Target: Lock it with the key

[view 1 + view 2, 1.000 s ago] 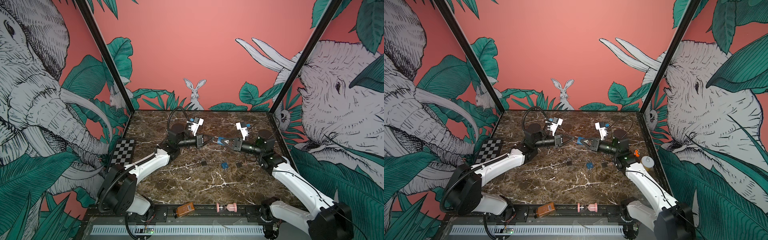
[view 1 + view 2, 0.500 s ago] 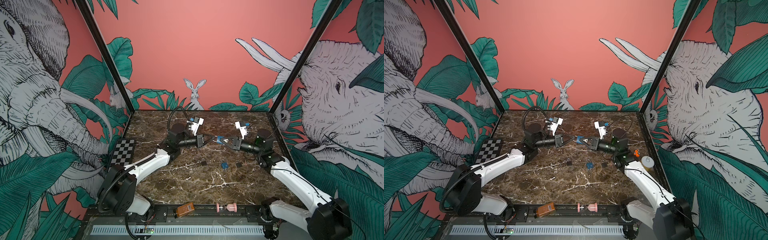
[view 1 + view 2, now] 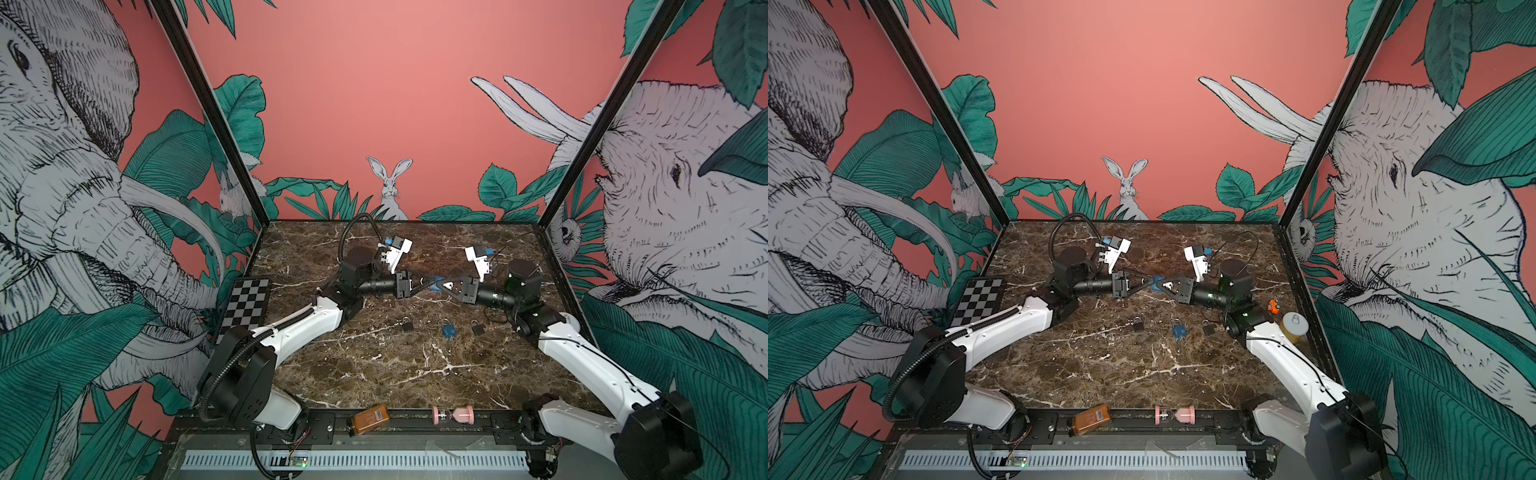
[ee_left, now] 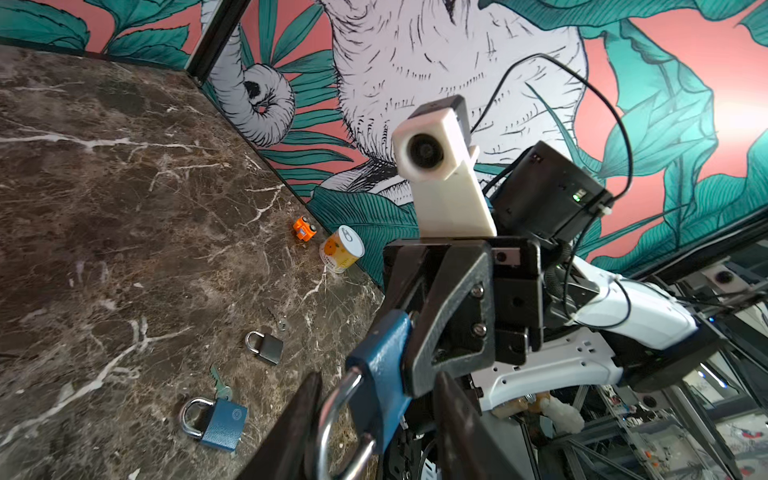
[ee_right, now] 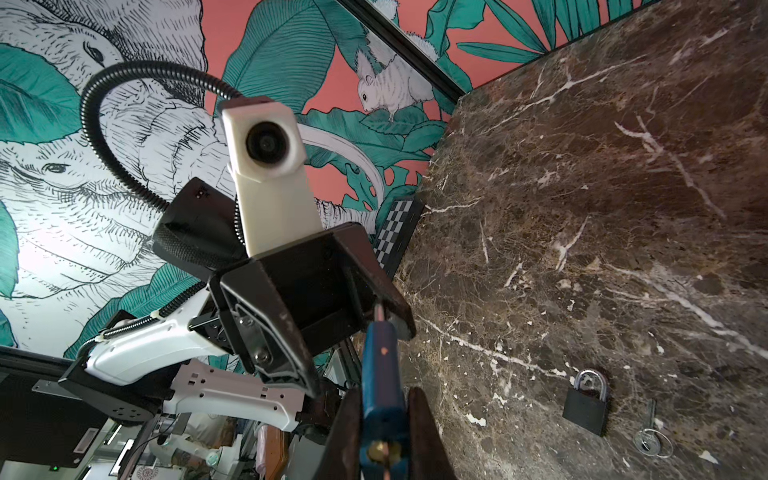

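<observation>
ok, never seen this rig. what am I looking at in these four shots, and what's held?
Two robot arms with pincer grippers over a marble table. Both top views come from one overhead stereo camera; each wrist view from a camera on an arm. The right gripper pinches a blue padlock in mid-air; the left gripper is open around its shackle. On the table: a black padlock, a second black padlock, a second blue padlock beside a key, a ringed key.

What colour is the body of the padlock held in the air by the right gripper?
The padlock body is blue; the left wrist view shows it best.
</observation>
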